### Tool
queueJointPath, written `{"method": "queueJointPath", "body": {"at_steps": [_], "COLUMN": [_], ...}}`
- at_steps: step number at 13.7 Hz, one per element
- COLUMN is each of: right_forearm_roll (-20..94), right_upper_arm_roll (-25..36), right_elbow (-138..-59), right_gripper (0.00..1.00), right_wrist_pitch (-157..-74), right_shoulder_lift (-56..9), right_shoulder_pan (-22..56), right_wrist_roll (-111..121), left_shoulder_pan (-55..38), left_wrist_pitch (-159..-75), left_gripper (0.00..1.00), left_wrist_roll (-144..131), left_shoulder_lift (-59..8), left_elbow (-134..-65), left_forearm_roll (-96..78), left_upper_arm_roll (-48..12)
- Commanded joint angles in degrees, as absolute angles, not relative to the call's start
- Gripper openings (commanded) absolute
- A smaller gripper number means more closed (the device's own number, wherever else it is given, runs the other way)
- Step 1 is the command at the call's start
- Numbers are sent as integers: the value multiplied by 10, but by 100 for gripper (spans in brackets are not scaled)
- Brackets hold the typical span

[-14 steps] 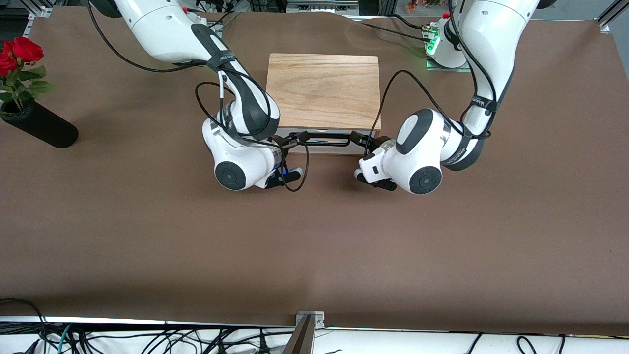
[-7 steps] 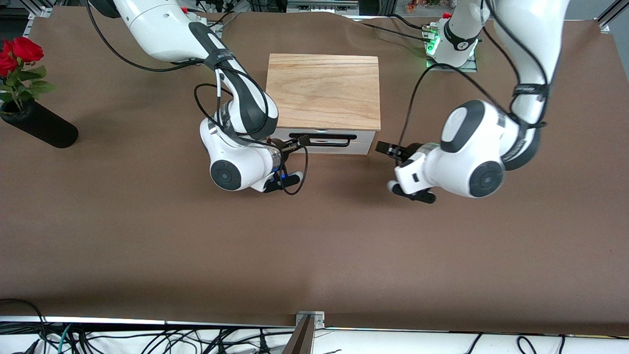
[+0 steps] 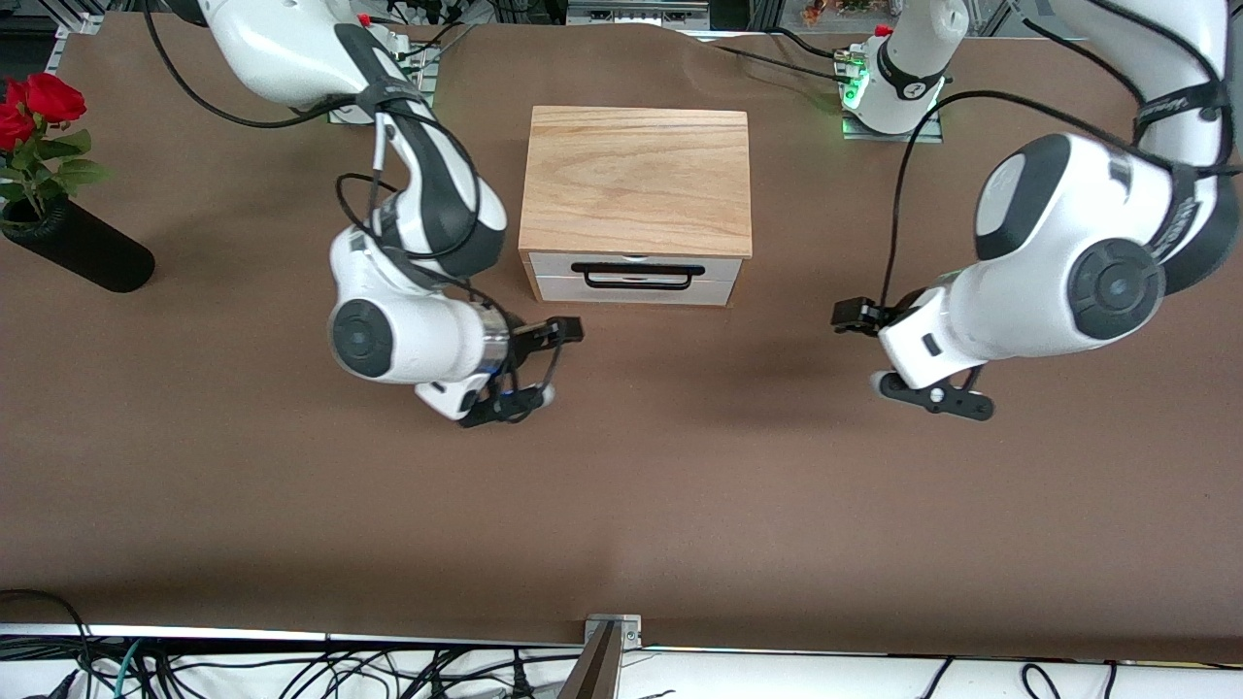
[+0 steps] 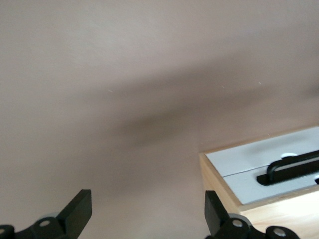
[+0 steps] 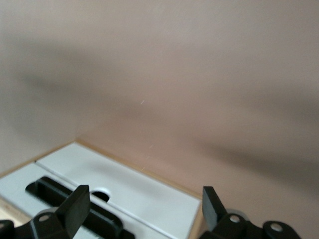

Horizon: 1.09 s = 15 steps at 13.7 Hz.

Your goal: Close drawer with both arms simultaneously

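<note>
High front camera facing the arms, both wrist cameras share the drawer (image 3: 636, 279) front

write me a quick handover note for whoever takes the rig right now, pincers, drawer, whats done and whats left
Left pincer: open, holding nothing, over the bare table toward the left arm's end, clear of the box.
Right pincer: open, holding nothing, over the table near the box's corner at the right arm's end, not touching it.
Drawer: its white front sits flush in the wooden box, black bar handle free.
Done: drawer looks shut.
Left: probably only parking both arms; check that the drawer is fully seated.
</note>
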State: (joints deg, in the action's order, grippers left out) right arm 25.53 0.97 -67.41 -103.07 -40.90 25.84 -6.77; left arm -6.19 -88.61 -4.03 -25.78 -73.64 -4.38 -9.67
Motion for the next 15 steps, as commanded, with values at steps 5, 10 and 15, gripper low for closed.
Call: {"method": "queueJointPath", "body": {"at_steps": [5, 10, 15], "right_forearm_roll": [216, 180, 54], "right_upper_arm_roll": [145, 183, 162], "right_elbow": [-660, -694, -857], "right_gripper": [100, 100, 100], "right_wrist_pitch": [-1008, -1011, -1013], "right_shoulder_lift": [-378, -313, -164], "right_shoulder_pan": [255, 205, 148], "right_wrist_roll": [39, 34, 37], "left_shoulder_pan": [-60, -60, -24], "left_wrist_pitch": [-903, -1011, -1055], "left_gripper": [100, 100, 100], "left_wrist_roll": [-41, -41, -26], "left_shoulder_lift": [-148, -7, 73], "left_elbow": [-776, -966, -1078], "left_forearm_roll": [33, 25, 25], "left_upper_arm_roll": [-62, -24, -24]}}
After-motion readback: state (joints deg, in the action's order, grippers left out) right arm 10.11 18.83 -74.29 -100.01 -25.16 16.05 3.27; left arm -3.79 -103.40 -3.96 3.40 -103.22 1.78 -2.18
